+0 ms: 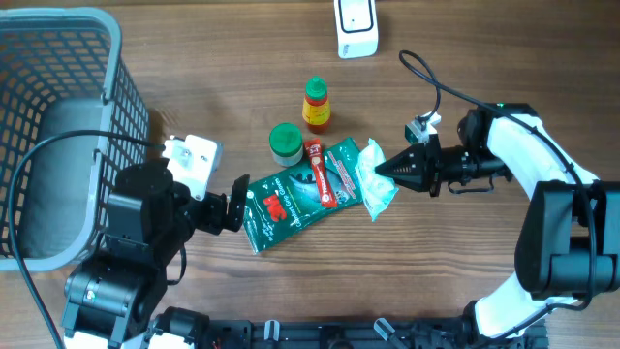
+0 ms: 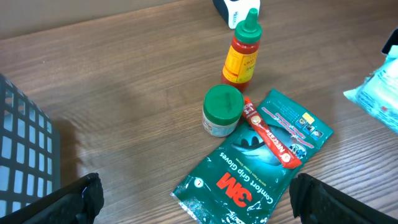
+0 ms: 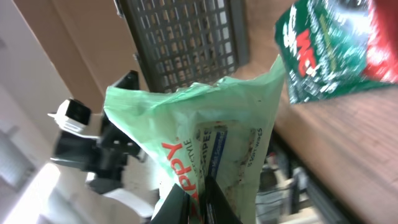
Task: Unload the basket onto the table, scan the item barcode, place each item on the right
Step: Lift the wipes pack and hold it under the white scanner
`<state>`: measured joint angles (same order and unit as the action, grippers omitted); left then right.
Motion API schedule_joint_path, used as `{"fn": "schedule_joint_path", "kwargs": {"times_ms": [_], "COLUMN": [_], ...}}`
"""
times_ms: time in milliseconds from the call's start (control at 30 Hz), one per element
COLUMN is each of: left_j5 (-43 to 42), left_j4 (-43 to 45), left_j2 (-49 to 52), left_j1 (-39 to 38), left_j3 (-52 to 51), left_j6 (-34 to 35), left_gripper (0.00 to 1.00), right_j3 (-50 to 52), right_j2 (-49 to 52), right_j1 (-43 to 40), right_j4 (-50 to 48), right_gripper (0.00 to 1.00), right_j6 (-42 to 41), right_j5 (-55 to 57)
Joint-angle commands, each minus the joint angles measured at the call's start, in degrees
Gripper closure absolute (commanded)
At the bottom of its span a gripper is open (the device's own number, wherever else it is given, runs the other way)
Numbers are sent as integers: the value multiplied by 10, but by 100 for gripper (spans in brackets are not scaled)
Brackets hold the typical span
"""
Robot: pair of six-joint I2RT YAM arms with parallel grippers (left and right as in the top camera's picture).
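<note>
Overhead: right gripper (image 1: 386, 171) pinches a pale green plastic wipes pack (image 1: 376, 189), left gripper (image 1: 238, 202) gapes empty; pickup step, carrying to the white boxy scanner (image 1: 356, 27) likely next.

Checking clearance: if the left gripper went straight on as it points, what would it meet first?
Probably the green 3M glove pack, lying just ahead of the left gripper; its height over the table is unclear.

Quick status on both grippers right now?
Left gripper: open, holding nothing.
Right gripper: closed on the green wipes packet.
</note>
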<state>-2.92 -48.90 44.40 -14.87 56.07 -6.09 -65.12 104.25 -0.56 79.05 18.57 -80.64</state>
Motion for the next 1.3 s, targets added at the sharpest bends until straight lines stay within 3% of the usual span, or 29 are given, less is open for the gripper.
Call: {"fn": "schedule_joint_path", "kwargs": {"times_ms": [0,67,133,233,467,633,767,967,1267], "left_j5": [-5,-5,-5,-5,-5,-5,-5,-5,-5], "left_j4": [2,2,2,2,2,2,2,2,2], "left_j2": [-1,-1,-1,-1,-1,-1,-1,-1,-1], "left_j1": [3,3,3,3,3,3,3,3,3], "left_j3": [-1,-1,-1,-1,-1,-1,-1,-1,-1], "left_j6": [4,4,4,4,4,4,4,4,4], "left_gripper": [0,0,0,0,0,0,0,0,0], "right_j3": [-7,-8,-8,-8,-8,-8,-8,-8,-68], "right_j2": [-10,-13,-25,-61,-191,-217,-197,-147,30], "right_j1": [-4,-11,-18,-18,-17,5,20,84,146], "right_j4": [-77,-154,-226,-256,-352,-449,-524,-728,-947], "right_gripper": [95,95,95,95,95,95,95,95,95], "right_j6": [12,-67,-196,-272,-317,-321,-344,-396,-394], "right_j5": [54,171,358,522,591,619,609,625,738]}}
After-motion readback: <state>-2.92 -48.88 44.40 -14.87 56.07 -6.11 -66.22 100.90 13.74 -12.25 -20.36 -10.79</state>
